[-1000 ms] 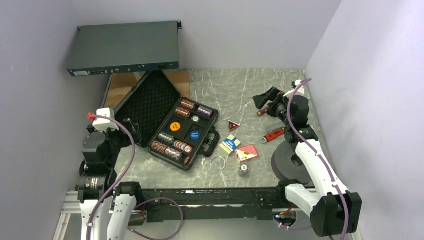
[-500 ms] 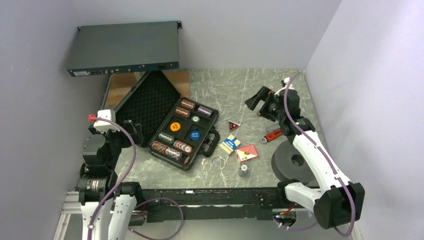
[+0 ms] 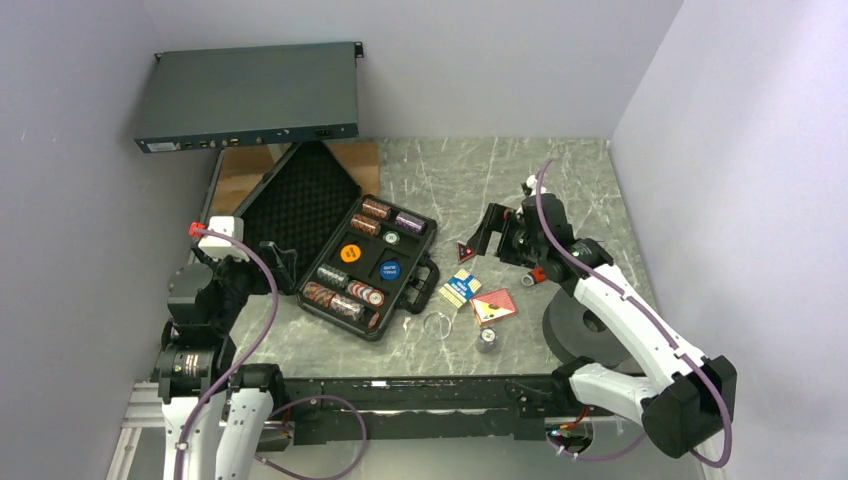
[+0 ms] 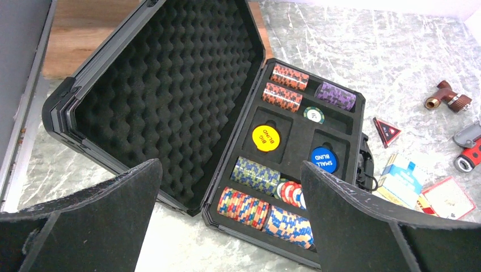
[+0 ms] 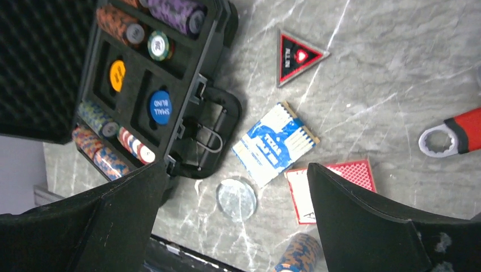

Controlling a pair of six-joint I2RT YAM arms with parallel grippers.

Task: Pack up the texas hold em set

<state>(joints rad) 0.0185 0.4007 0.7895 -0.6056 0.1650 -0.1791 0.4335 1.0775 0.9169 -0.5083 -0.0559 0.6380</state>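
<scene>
The black case (image 3: 392, 318) lies open at left centre, its foam lid (image 3: 300, 205) tilted back. Its tray holds rolls of striped chips (image 4: 244, 207), an orange disc (image 4: 265, 137) and a blue disc (image 4: 323, 160). To the right of the case, the blue card box (image 5: 275, 144), the red card box (image 5: 340, 175), a triangular marker (image 5: 296, 56), a clear disc (image 5: 236, 199) and a loose chip roll (image 5: 298, 255) lie on the table. My right gripper (image 3: 490, 232) hangs open above the card boxes. My left gripper (image 3: 270, 262) stands open at the case's left edge, holding nothing.
A dark-grey rack unit (image 3: 250, 95) leans at the back left above a wooden board (image 3: 245, 175). A red-handled wrench (image 5: 451, 139) lies right of the card boxes. A black ring-shaped object (image 3: 580, 325) sits at the near right, and a small brass-tipped piece (image 4: 448, 96) lies far right.
My right arm has swung left and nearer, from the far right of the table to above the triangular marker and card boxes. The left arm has shifted slightly. Both grippers stay open.
</scene>
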